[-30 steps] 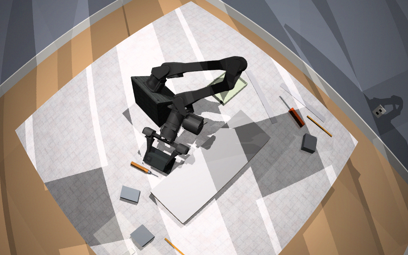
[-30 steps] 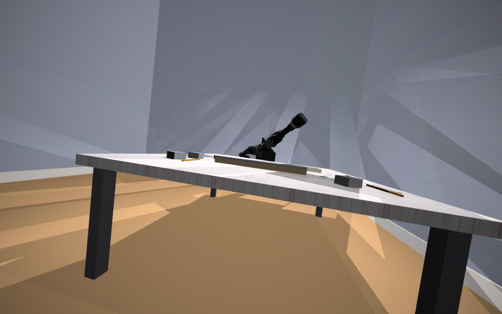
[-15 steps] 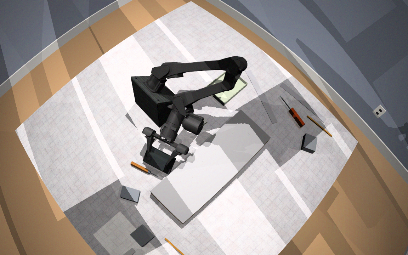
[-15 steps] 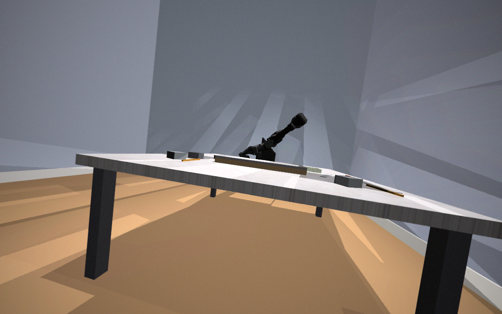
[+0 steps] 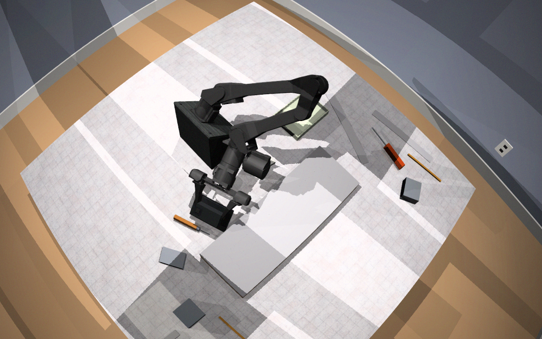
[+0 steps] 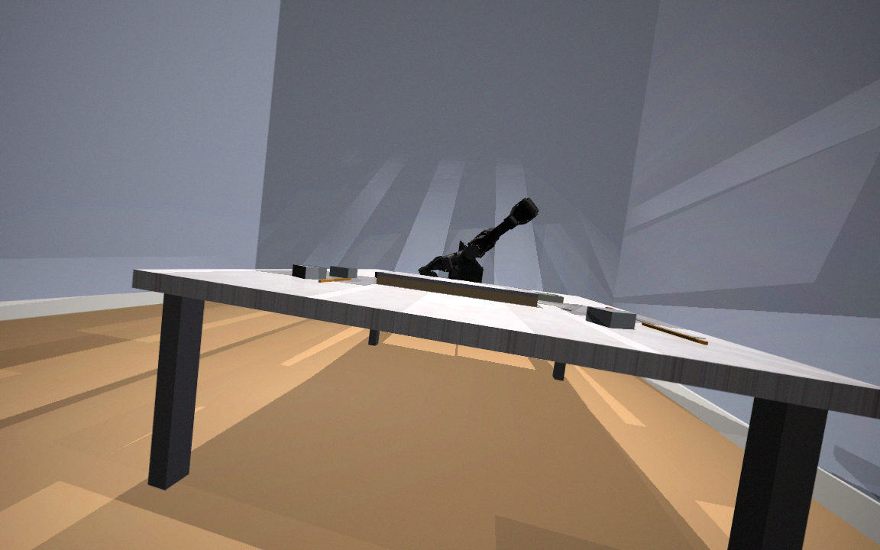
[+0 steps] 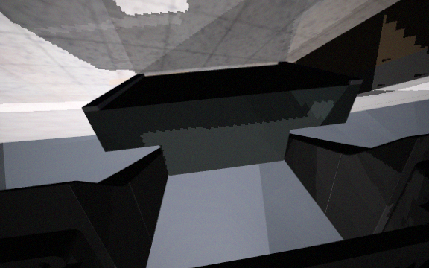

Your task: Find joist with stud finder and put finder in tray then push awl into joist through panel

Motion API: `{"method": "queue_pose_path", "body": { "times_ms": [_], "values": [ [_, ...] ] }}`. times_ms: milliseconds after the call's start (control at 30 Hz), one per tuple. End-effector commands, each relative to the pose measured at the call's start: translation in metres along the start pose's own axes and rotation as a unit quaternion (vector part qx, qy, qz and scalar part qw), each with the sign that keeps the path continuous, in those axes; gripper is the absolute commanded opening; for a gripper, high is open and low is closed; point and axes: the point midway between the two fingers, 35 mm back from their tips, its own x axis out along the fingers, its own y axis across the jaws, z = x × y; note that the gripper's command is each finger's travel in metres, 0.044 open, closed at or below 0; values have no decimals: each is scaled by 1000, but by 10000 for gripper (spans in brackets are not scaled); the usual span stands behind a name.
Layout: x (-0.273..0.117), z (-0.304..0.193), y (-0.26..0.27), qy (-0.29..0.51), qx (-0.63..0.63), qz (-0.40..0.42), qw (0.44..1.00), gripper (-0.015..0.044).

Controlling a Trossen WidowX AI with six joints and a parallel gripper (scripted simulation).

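My gripper (image 5: 214,204) (image 7: 223,144) is shut on the stud finder (image 5: 209,214) (image 7: 222,112), a dark box whose narrower part sits between the fingers. It is held beside the left long edge of the grey floor panel (image 5: 290,223) (image 6: 457,288); its height above the table is hard to tell. The pale green tray (image 5: 312,125) is partly hidden under the arm. An orange-handled tool (image 5: 185,221) with a thin tip lies just left of the gripper. A red-handled tool (image 5: 394,156) with a longer shaft lies far right. I cannot tell for certain which is the awl. No hole is visible.
A light grey block (image 5: 172,258) and a dark block (image 5: 188,312) lie at the lower left. Another block (image 5: 411,190) (image 6: 610,318) lies far right by a pencil (image 5: 423,167). A second pencil (image 5: 231,327) lies at the bottom. Flat grey strips (image 5: 349,134) lie beyond the tray.
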Motion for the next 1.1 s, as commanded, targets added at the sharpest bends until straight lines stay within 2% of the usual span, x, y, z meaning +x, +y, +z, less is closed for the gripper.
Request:
{"method": "queue_pose_path", "body": {
  "times_ms": [0,733,833,1067],
  "values": [
    [0,3,0,-8,-2,-1,1000,379],
    [0,0,0,0,0,0,1000,379],
    [0,0,0,0,0,0,1000,440],
    [0,0,0,0,0,0,1000,440]
  ]
}}
